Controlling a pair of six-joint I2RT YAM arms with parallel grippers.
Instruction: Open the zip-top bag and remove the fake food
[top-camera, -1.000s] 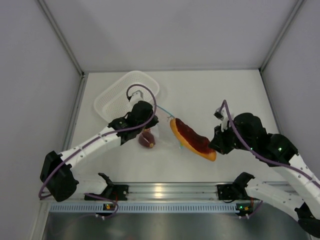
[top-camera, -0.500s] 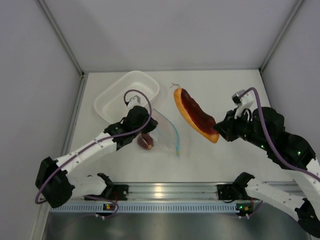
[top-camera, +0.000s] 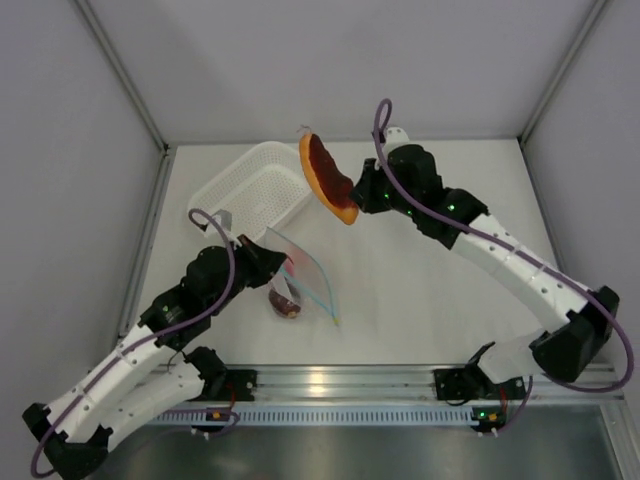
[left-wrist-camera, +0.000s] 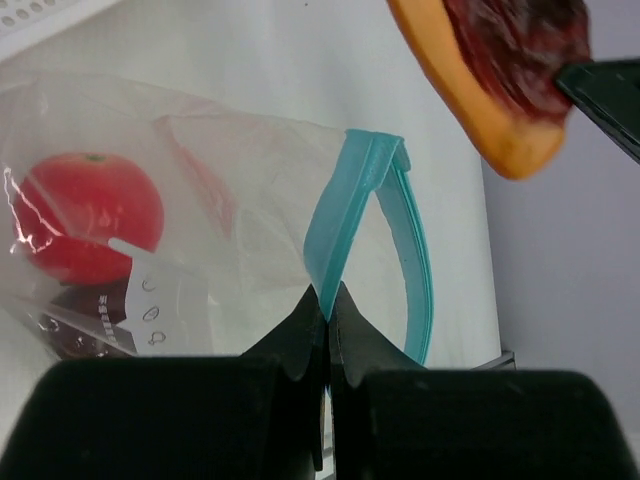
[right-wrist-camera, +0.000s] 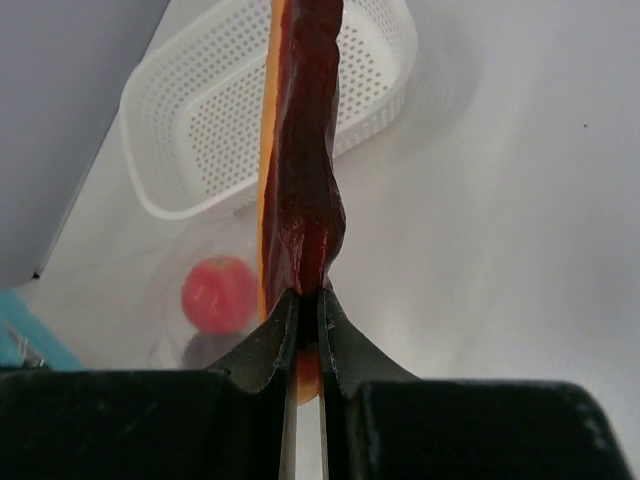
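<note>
**Bag pinched at its strip, slice held up by the basket**

Nearest, from the left base: rises through a bent elbow and reaches inward toward the middle of the white table (top-camera: 420, 270), with the left gripper (left-wrist-camera: 327, 300) closed tight on the light blue zip strip (left-wrist-camera: 345, 215) of the clear, crinkly plastic zip-top bag (left-wrist-camera: 240, 200). Holds that mouth edge up off the table, with the strip looped open beside the fingertips. Low inside the bag: a red tomato-like ball (left-wrist-camera: 90, 215) and, next to it, a dark brown egg-shaped piece (top-camera: 285, 305).

Farther back, from the right base: stretches long across to the far left-centre, with the right gripper (right-wrist-camera: 308, 300) clamped narrowly on one end of the orange crescent slice (top-camera: 325, 178) with its dark red-brown top. Holds the slice aloft, by the right rim of the white perforated plastic basket (top-camera: 250, 195).
</note>
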